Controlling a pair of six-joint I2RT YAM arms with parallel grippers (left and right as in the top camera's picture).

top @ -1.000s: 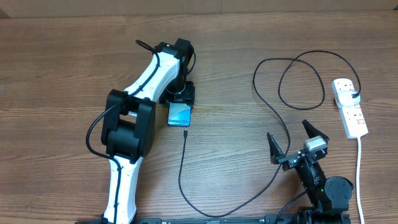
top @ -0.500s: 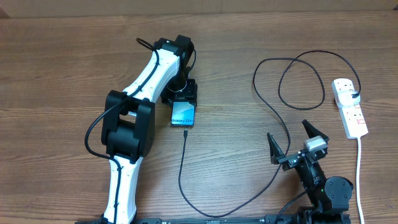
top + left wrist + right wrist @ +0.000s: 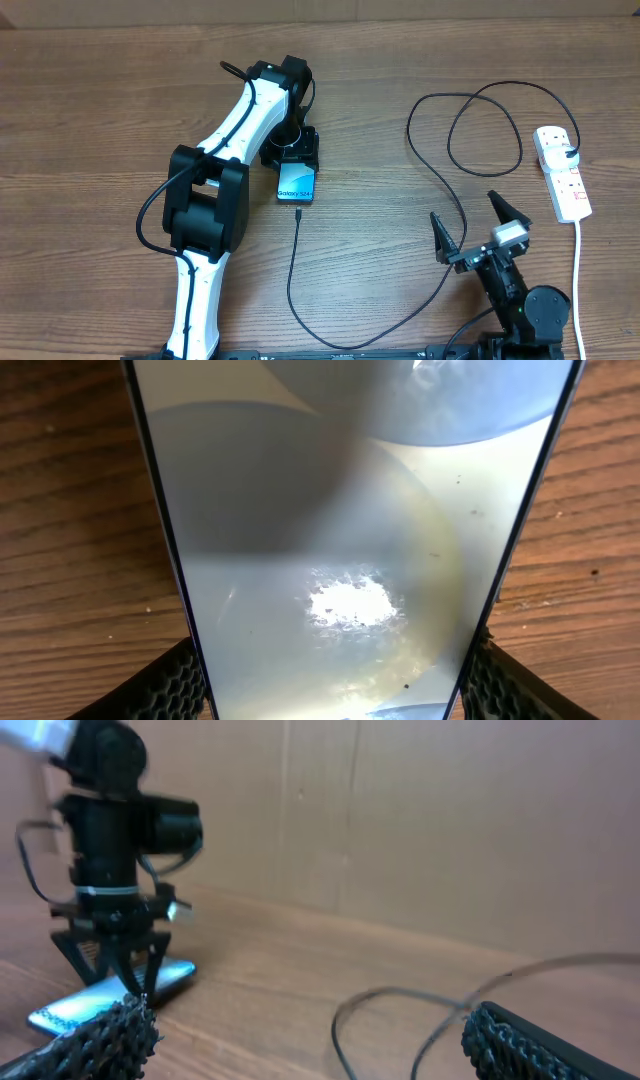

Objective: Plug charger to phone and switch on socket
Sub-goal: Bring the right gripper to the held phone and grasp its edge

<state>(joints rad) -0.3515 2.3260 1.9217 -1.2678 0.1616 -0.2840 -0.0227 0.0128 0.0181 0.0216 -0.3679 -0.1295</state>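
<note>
Phone [image 3: 296, 185] has slid slightly right together with your left gripper [image 3: 291, 152]. You see its jaws clamped on the phone's long edges, the slab lying flat under the fingers. Glossy glass screen, thin dark frame, ribbed black pads [image 3: 170, 685]. Thin charger [image 3: 291, 270] tip sits just past the phone's free end. Your right gripper [image 3: 468, 222] gapes wide, empty.

table [image 3: 100, 100]: brown wood, visible grain, matt;
phone [image 3: 320, 560]: glass screen, smooth, glossy, bright glare patch;
charger [image 3: 292, 270]: black cable, smooth, dull;
socket [image 3: 562, 172]: white plastic, smooth;
finger pads [image 3: 175, 685]: black, rough, knurled
</note>
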